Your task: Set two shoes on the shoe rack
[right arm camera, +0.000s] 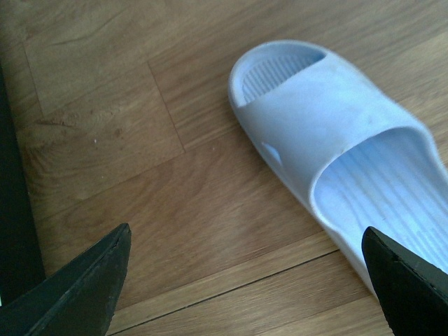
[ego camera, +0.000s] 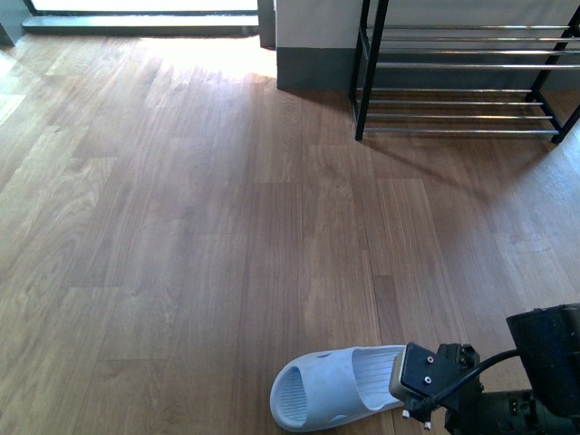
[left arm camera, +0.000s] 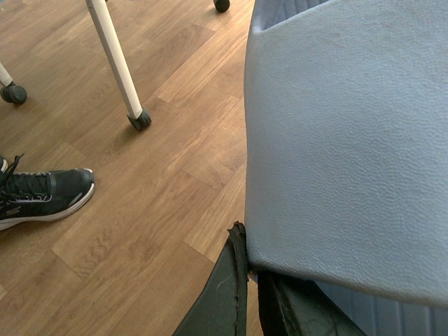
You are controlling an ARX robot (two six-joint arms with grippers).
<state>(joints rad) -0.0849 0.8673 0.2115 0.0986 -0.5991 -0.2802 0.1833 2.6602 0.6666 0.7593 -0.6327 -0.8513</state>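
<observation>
**One slide on the floor, another close against the left tool**

Front view: a wood plank floor [ego camera: 181, 227] fills the frame, with bright light falling across it at the top left. The shoe rack [ego camera: 453, 65] stands in the upper right against a grey-based wall. It has a black frame and chrome rods, and no shoe shows on the tiers in view. A pale blue slide [ego camera: 331, 388] lies flat on the floor at bottom centre, open toe toward the lower left, well apart from the rack. The right arm [ego camera: 507, 390] enters from the bottom right corner, and its grey end block overlaps the slide's heel end.

Left wrist view: a second pale blue slide [left arm camera: 350, 140] covers the right half of the frame, its pebbled surface very close to the lens. The left tool [left arm camera: 250, 269] shows at bottom centre as two dark fingers set close together at the slide's lower edge. They seem to be pinching it, though the contact itself is cropped and hard to read. On the floor at the left edge lies a black sneaker [left arm camera: 42, 196] with a white sole. A white leg [left arm camera: 115, 63] with a black foot stands above it.

Right wrist view: the right tool [right arm camera: 246, 232] is spread wide, one black fingertip in the lower left and the other in the lower right. The floor slide lies upright on its sole at the right, and the right-hand fingertip overlaps its heel end. Bare floor lies between the fingers.
</observation>
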